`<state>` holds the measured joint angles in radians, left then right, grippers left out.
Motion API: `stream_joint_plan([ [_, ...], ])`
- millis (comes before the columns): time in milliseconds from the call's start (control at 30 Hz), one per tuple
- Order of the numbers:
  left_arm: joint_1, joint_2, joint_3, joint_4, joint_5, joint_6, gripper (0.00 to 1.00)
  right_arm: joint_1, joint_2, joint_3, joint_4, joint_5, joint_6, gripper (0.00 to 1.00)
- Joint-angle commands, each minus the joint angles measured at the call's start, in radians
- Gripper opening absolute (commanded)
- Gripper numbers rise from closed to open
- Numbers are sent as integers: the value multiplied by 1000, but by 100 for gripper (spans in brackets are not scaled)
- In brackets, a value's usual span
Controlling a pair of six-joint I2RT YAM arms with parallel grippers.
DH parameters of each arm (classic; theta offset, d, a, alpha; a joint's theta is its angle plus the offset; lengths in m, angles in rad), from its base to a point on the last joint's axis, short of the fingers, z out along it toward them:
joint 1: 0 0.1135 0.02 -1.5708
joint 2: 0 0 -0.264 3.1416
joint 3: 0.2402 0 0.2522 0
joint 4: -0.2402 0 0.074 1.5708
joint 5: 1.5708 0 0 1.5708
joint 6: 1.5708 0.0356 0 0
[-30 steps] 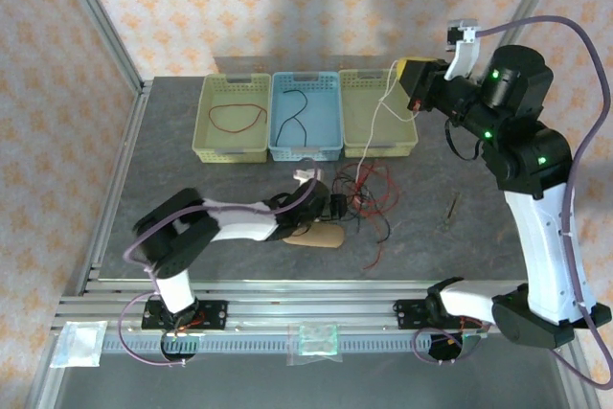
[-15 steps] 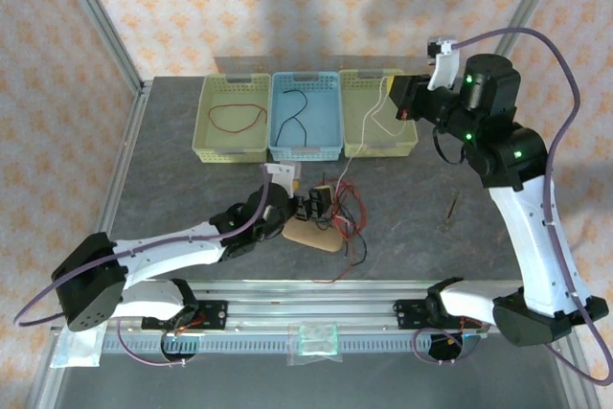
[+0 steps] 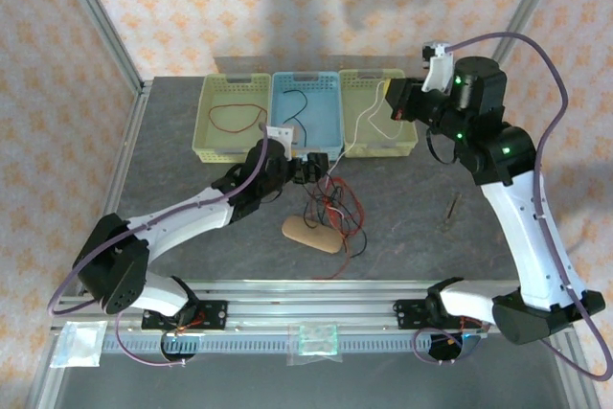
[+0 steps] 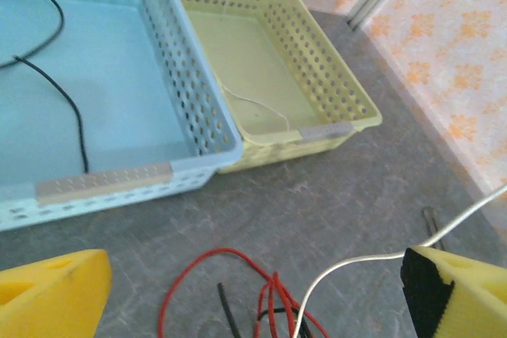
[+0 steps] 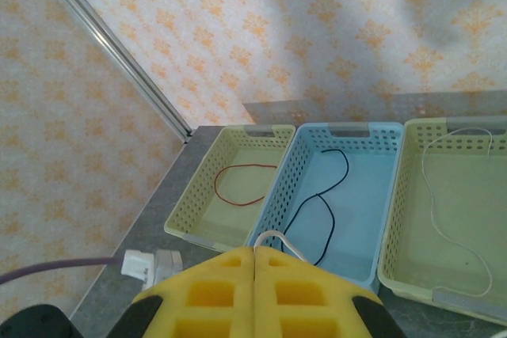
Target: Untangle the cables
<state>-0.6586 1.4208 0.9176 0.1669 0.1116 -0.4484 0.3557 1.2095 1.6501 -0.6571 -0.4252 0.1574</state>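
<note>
A tangle of red and black cables [image 3: 332, 208] lies on the grey table in front of the baskets. A white cable [image 3: 362, 127] runs up from it to my right gripper [image 3: 397, 108], which is shut on it above the right yellow basket [image 3: 414, 141]; its loop [image 5: 277, 237] sticks out past the closed fingertips [image 5: 254, 255]. My left gripper [image 3: 312, 169] stands open high above the tangle's far edge. In the left wrist view the red cables [image 4: 273, 290] and the white cable [image 4: 356, 263] lie between the wide-apart yellow fingers [image 4: 47, 290], untouched.
Three baskets stand in a row at the back: the left yellow basket [image 3: 206, 131] holds a red cable, the blue basket [image 3: 330, 150] a black one, the right yellow basket a white one. A tan oval pad [image 3: 311, 235] lies near the tangle. A small stick [image 3: 452, 208] lies to the right.
The left arm swung away from the pad and forward toward the baskets, its jaws opening wider. The right gripper shifted slightly left with the white cable; the tangle was dragged about.
</note>
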Motion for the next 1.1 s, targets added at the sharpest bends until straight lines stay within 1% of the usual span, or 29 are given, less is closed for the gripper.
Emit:
stream_joint_plan([
  [0,-5,13,83,-132,-97,138,95,3,-6,-27,43,-11,26,0],
  [33,-9,28,112,-169,-134,182,96,4,-6,-32,45,-18,27,0],
  [100,-8,50,155,-207,-138,240,96,4,-6,-42,50,-25,31,0],
  [267,-8,57,210,-207,9,348,99,3,-11,-93,56,-41,36,0],
  [400,-5,65,244,-195,18,385,99,3,-8,-138,50,-33,41,0],
  [467,2,95,291,-231,21,387,99,3,-10,-166,45,-39,36,0],
  [533,7,115,322,-239,74,396,99,3,-23,-213,49,-36,28,0],
  [567,7,117,322,-226,78,396,99,3,-25,-234,49,-23,27,0],
  [633,10,123,325,-208,63,391,99,3,-24,-268,24,14,23,0],
  [733,25,157,381,-264,-1,360,98,3,4,-309,-64,41,15,0],
  [833,34,177,419,-310,-15,329,98,4,23,-398,-112,103,27,0],
  [900,34,183,435,-334,-10,303,98,3,38,-463,-125,107,33,0],
  [933,34,186,444,-350,-5,290,98,4,47,-492,-126,93,33,5],
  [1000,34,193,455,-382,10,256,98,4,53,-535,-112,87,36,22],
  [1033,34,194,453,-388,19,243,98,3,39,-555,-87,93,41,28],
  [1067,34,189,446,-388,32,229,98,3,19,-569,-58,110,48,37],
])
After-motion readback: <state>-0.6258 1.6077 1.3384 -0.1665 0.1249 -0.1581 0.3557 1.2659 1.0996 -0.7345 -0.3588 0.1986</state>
